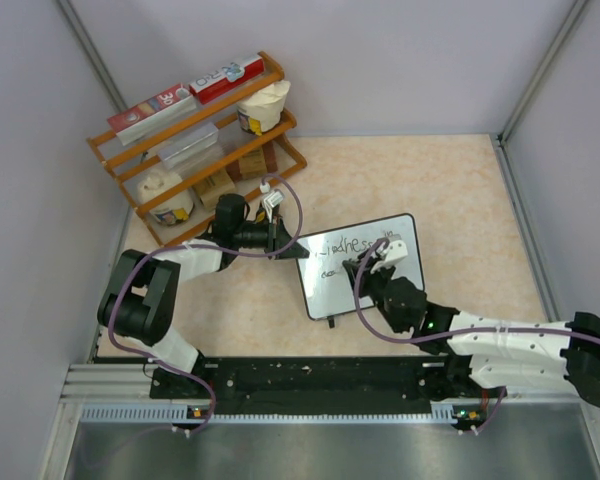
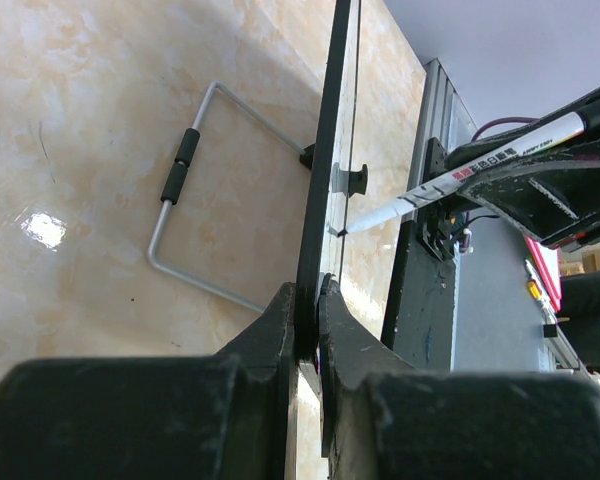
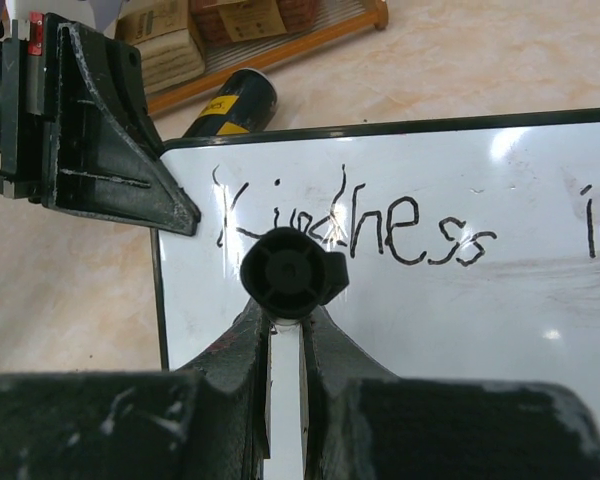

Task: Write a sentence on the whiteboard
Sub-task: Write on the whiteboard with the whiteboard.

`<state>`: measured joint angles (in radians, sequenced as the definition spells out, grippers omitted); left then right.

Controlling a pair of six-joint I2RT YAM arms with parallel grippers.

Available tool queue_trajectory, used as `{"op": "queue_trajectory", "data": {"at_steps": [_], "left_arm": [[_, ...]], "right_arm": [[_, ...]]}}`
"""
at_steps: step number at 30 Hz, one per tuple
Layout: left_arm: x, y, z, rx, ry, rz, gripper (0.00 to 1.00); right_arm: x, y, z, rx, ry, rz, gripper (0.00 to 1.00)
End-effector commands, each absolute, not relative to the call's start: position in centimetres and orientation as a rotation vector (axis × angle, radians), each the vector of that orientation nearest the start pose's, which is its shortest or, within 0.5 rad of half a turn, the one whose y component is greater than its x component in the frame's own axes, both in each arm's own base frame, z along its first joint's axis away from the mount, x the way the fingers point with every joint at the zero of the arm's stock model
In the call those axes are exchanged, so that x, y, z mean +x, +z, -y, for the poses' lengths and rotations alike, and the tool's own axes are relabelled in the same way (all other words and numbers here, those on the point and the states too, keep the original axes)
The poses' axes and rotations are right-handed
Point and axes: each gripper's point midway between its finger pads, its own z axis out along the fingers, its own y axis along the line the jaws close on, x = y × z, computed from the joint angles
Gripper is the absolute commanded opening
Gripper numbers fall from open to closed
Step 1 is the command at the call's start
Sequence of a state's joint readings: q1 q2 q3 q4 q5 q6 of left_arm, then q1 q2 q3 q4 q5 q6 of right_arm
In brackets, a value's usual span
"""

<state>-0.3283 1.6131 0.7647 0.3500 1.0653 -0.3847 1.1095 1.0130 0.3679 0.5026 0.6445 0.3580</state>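
The whiteboard stands tilted on the table, its white face toward the right arm. The sentence starts with "Kindness" in black marker, with more letters at the right edge; the top view shows a short second line below. My left gripper is shut on the board's black frame at its left edge. My right gripper is shut on a white marker with a black end cap. The marker tip touches the board under "Kindness". The right gripper is over the board's middle.
A wooden rack with boxes and cups stands at the back left. A black and yellow can lies behind the board. The board's wire stand rests on the table behind it. Grey walls enclose the table; a rail runs along the front.
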Motion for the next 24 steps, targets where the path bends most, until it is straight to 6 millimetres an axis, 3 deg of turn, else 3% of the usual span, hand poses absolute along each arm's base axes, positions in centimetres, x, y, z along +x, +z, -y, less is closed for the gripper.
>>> {"op": "queue_trajectory", "data": {"at_steps": [1, 6, 10, 24], "left_arm": [[27.9, 8.8, 25.7, 0.661, -1.38, -2.116, 0.0], [27.9, 8.8, 25.7, 0.662, -1.379, -2.115, 0.0], [27.9, 8.8, 25.7, 0.662, -1.379, -2.116, 0.0], [28.0, 8.9, 25.6, 0.66, -1.376, -2.114, 0.0]], "right_arm": [[23.7, 17.8, -23.8, -0.133, 0.497, -1.68, 0.0], [23.0, 20.8, -24.0, -0.12, 0.607, -1.598, 0.0], [23.1, 22.0, -23.6, -0.113, 0.606, -1.57, 0.0], [24.1, 20.3, -25.2, -0.131, 0.606, -1.623, 0.0]]}}
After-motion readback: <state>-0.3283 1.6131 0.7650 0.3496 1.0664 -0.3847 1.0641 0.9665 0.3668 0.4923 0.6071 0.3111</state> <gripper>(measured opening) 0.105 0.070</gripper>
